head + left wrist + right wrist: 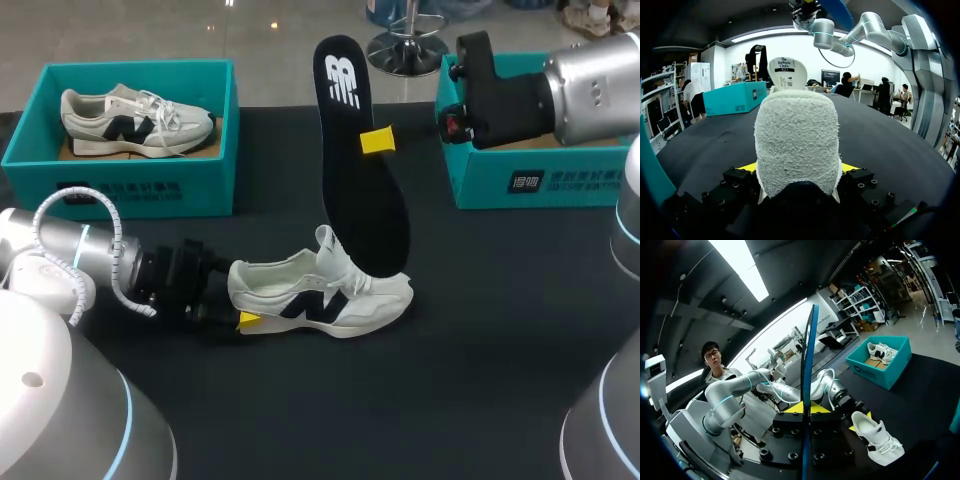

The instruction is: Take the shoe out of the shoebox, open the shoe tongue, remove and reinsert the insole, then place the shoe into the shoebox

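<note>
Gripping the heel of the white shoe, the left gripper is clamped on it from both sides; the shoe stands upright on the black table, between the left shoebox and the right shoebox. The right gripper pinches the black insole, held on end in the air near the shoe; a second shoe lies in the left shoebox.

Lighting: bright, even, from overhead. Soft shadow beneath white mesh sneaker on matte black table; highlights on silver right arm.
</note>
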`<state>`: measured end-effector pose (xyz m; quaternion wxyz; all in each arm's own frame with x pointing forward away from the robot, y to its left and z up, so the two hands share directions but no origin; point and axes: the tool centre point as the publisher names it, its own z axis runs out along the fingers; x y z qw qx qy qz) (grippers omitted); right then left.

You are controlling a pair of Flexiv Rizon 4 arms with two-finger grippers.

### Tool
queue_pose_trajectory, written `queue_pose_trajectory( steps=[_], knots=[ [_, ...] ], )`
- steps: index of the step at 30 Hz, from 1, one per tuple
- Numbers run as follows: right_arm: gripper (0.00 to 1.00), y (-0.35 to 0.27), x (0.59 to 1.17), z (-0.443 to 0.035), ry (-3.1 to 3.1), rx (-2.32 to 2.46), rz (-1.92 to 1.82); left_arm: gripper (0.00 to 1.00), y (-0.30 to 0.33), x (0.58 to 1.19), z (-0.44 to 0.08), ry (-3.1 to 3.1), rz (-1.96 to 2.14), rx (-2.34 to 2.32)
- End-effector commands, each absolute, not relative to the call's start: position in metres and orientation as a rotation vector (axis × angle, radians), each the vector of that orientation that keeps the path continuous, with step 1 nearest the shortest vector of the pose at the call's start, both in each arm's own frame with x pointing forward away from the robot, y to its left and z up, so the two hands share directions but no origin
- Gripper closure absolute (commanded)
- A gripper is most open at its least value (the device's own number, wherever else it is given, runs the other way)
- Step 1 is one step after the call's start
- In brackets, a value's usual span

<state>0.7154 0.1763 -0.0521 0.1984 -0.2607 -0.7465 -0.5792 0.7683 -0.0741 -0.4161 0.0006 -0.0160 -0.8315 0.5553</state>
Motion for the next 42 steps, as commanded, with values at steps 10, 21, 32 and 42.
queue_pose_trajectory(
  steps=[10,21,32,42],
  knots=[
    [1.00,0.145,0.687,-0.051,-2.084,-0.713,-1.551,1.00,-0.074,0.768,-0.416,-2.614,1.738,-0.050],
    [1.00,0.143,0.687,-0.051,-2.097,-0.734,-1.565,1.00,-0.074,0.768,-0.416,-2.614,1.738,-0.050],
    [1.00,0.143,0.687,-0.051,-2.097,-0.734,-1.565,1.00,-0.074,0.768,-0.416,-2.614,1.738,-0.050],
    [1.00,0.143,0.687,-0.051,-2.097,-0.734,-1.565,0.95,-0.074,0.768,-0.416,-2.614,1.738,-0.050]
  ],
)
